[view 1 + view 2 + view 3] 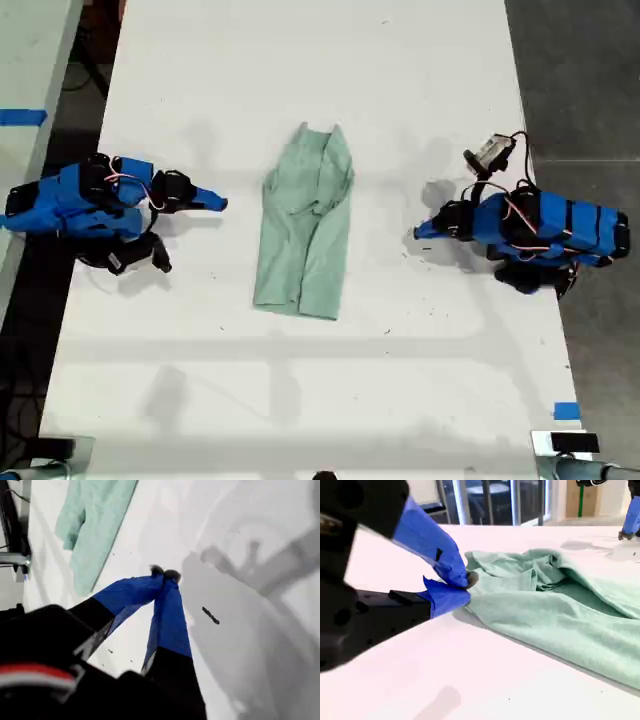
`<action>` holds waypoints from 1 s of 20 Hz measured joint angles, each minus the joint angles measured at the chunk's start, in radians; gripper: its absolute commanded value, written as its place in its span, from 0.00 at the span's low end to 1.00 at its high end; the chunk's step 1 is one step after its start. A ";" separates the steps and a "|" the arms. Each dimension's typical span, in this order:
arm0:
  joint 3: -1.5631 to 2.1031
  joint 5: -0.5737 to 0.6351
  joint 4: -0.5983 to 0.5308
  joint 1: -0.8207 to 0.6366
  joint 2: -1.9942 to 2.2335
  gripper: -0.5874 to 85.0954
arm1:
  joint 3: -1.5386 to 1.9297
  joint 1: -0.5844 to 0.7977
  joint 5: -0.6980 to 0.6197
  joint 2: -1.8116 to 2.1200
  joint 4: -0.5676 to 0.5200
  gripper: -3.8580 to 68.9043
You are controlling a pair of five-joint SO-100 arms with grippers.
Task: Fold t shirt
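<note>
The small pale mint-green wrinkled fabric t shirt [305, 225] sits mid-frame in the exterior view already folded lengthwise, so I'd guess a crosswise fold comes next, with my first gripper [165, 573] and my second gripper [466, 587] both pressed together, holding nothing.

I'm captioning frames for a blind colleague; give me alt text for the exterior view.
A pale mint t shirt, folded lengthwise, lies mid-way on a white table. A blue arm rests at each side, claws pointing toward the shirt, neither touching it.
</note>
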 measured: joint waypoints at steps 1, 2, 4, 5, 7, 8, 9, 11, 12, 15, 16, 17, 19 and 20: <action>0.000 0.000 0.000 0.000 0.000 0.00 | 0.000 0.000 0.000 0.000 0.000 0.07; 0.000 -0.029 0.000 0.000 0.000 0.00 | 0.000 -0.018 0.012 0.000 -0.032 0.07; 0.000 -0.055 0.000 0.002 0.000 0.00 | 0.002 -0.044 0.017 0.000 -0.095 0.07; 0.000 -0.057 0.000 0.002 0.000 0.00 | 0.002 -0.040 0.017 0.000 -0.100 0.07; 0.000 -0.057 0.000 0.002 0.000 0.00 | 0.002 -0.044 0.017 0.000 -0.104 0.07; 0.000 -0.057 0.000 0.002 0.000 0.00 | 0.002 -0.044 0.017 0.000 -0.104 0.07; 0.000 -0.057 -0.002 0.002 0.000 0.00 | 0.002 -0.046 0.018 0.000 -0.104 0.07; -0.046 -0.060 -0.003 0.000 -0.034 0.00 | -0.017 -0.063 0.025 -0.048 -0.118 0.07; -0.087 -0.072 0.005 0.002 -0.091 0.04 | -0.078 -0.067 0.025 -0.156 -0.118 0.07; -0.357 -0.100 0.025 0.051 -0.456 0.19 | -0.456 -0.135 0.023 -0.641 -0.110 0.12; -0.453 -0.117 0.031 0.101 -0.577 0.20 | -0.604 -0.167 0.023 -0.816 -0.110 0.19; -0.526 -0.135 0.031 0.160 -0.676 0.20 | -0.733 -0.198 0.023 -0.973 -0.114 0.26; -0.581 -0.202 0.026 0.270 -0.788 0.21 | -0.893 -0.252 0.023 -1.200 -0.166 0.31; -0.586 -0.244 0.015 0.325 -0.816 0.21 | -0.942 -0.278 0.023 -1.289 -0.195 0.32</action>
